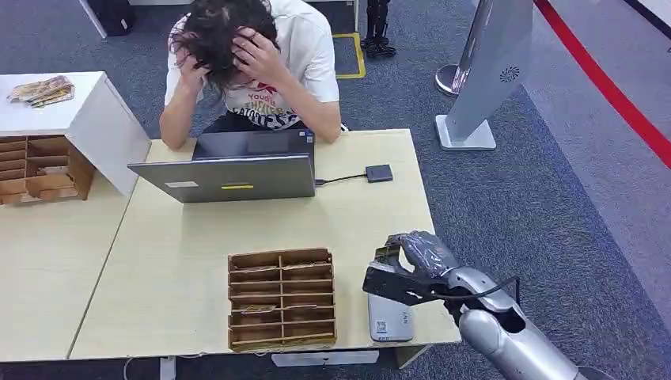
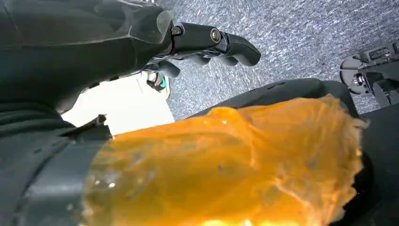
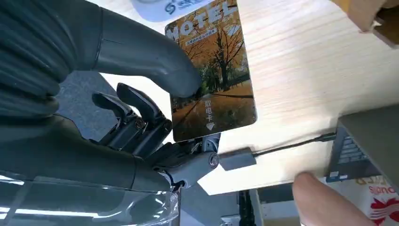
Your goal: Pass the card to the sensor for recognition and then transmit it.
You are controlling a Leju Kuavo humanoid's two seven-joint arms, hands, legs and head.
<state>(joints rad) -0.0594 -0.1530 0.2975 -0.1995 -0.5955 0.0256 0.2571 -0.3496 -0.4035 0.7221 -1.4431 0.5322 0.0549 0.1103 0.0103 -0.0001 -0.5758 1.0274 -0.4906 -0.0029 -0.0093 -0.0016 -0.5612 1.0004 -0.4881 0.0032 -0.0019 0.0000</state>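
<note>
My right hand (image 1: 405,267) hovers over the table's near right corner. In the right wrist view its thumb and a finger pinch a hotel card (image 3: 211,80) printed with autumn trees; a sliver of the card (image 1: 387,252) shows in the head view. A white reader pad (image 1: 390,320) lies on the table just under and nearer than the hand, and its edge (image 3: 175,5) peeks out beyond the card. A small black box (image 1: 378,172) on a cable lies next to the laptop (image 1: 237,172). My left hand (image 2: 207,42) hangs over grey carpet with nothing in it, fingers loosely bent.
A wooden card rack (image 1: 281,299) stands left of my right hand. A person (image 1: 253,63) sits behind the laptop, head in hands. A second rack (image 1: 39,168) and a white box (image 1: 95,119) stand at far left. A grey kiosk (image 1: 490,79) rises at the back right.
</note>
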